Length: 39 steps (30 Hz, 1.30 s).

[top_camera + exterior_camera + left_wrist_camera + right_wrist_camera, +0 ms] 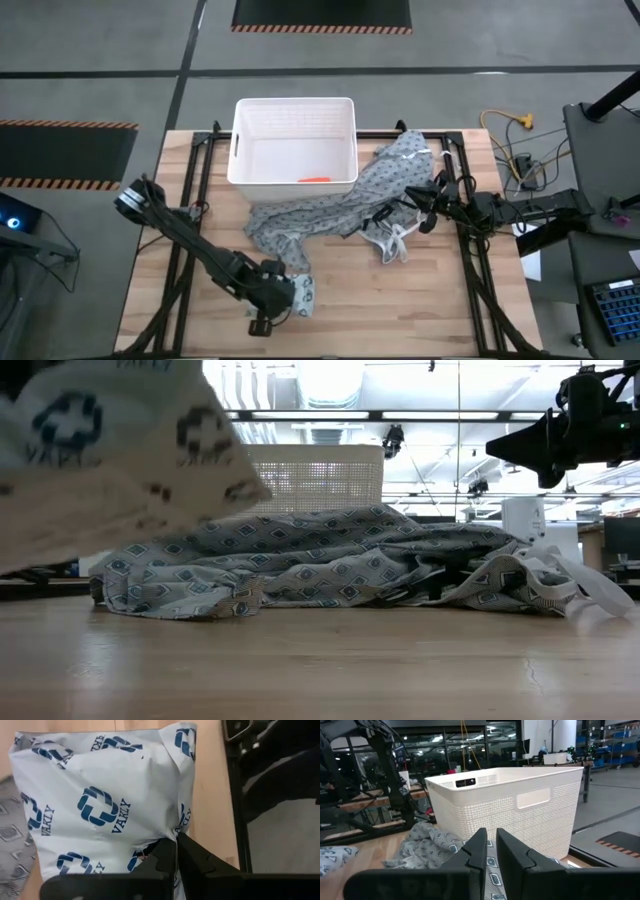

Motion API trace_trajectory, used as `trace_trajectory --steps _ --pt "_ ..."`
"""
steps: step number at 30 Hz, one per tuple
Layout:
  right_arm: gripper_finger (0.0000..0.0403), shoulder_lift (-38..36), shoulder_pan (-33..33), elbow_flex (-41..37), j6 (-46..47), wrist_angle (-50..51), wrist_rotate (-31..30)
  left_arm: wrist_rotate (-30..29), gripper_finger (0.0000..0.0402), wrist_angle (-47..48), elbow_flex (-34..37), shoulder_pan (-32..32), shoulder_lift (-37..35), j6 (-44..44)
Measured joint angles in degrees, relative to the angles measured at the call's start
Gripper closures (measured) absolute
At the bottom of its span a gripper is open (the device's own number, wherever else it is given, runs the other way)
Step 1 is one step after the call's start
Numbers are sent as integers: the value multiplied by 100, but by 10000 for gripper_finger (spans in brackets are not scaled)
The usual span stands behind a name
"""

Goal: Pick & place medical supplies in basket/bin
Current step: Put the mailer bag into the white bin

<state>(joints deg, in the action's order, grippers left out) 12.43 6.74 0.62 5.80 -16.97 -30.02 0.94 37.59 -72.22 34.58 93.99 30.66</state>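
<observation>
A soft pale packet (105, 795) printed with blue cross marks is in my left gripper (176, 847), which is shut on it near the table's front, left of centre (290, 297). In the low view the packet (110, 450) fills the upper left, above the tabletop. The white ribbed bin (295, 145) stands at the far middle, with an orange item (315, 179) on its floor. My right gripper (491, 850) is shut and empty, raised over the right part of the grey patterned gown (340, 205) and facing the bin (520, 810). The other supplies are out of view. My left gripper pinches the packet at a creased edge (172, 832) between its two fingers. The fingers slant down toward the table's right. The rest of the packet spreads out beyond the fingertips. In the low view its lower edge (180, 525) appears clear of the table.
The grey gown with white ties (580, 595) lies crumpled across the table's middle and right, in front of the bin. Bare wood (400, 300) lies along the near edge. Cables and equipment (520, 150) sit beyond the right edge.
</observation>
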Motion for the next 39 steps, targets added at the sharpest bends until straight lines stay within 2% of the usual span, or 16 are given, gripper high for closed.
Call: trace_trajectory --steps 11,21,25,30,34,39 --pt "369 2 0 0 18 4 0 -653 401 653 -819 -526 -709 -571" --pt "369 2 -2 0 20 2 0 -1384 401 1378 -2323 -1507 -897 -1944" --pt "369 2 0 0 14 2 2 -1812 401 1838 -3111 -1838 -904 -2513" --pt "369 4 -2 0 16 3 2 -2665 401 2270 -3796 -2414 -909 -3180" --pt "369 4 -2 0 16 3 2 -3015 401 2337 -3899 -3168 -909 -3516" --pt "369 4 -2 0 88 4 2 -3145 401 2172 -3456 -4220 -907 -3683"
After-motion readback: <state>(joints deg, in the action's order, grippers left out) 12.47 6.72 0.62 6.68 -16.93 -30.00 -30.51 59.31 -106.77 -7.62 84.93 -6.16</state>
